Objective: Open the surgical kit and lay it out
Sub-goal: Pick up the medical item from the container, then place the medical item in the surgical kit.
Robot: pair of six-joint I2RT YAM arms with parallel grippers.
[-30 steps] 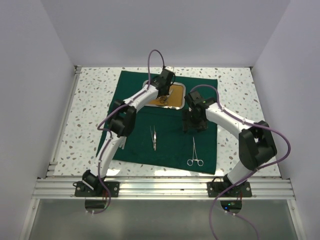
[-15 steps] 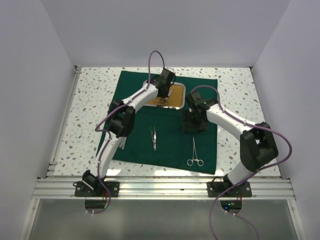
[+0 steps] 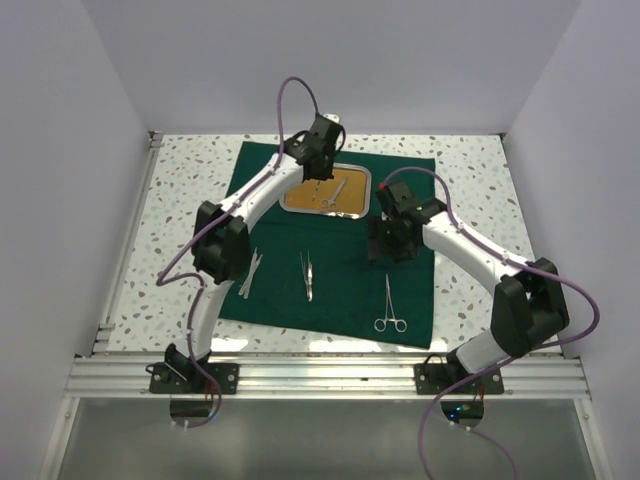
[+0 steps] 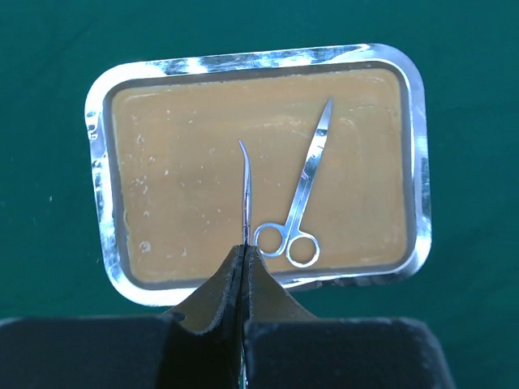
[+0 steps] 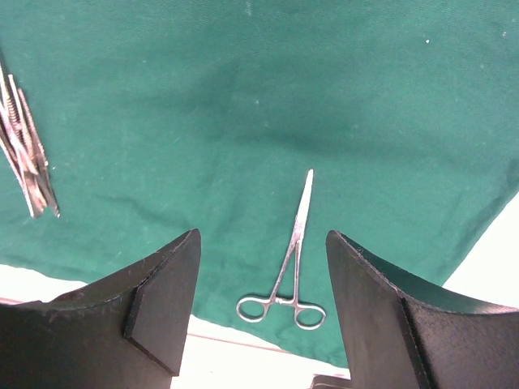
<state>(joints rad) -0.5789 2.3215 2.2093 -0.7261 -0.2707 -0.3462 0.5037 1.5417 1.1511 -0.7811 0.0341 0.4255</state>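
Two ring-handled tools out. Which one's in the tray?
The scissors, lying flat on the orange-brown floor of the tray. The other ring-handled tool, the forceps, lies on the green cloth, outside the tray.

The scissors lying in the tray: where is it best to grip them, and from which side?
Probably the closed shanks just above the rings of the scissors, coming straight down: they lie flat on the tray floor, clear of its rim.
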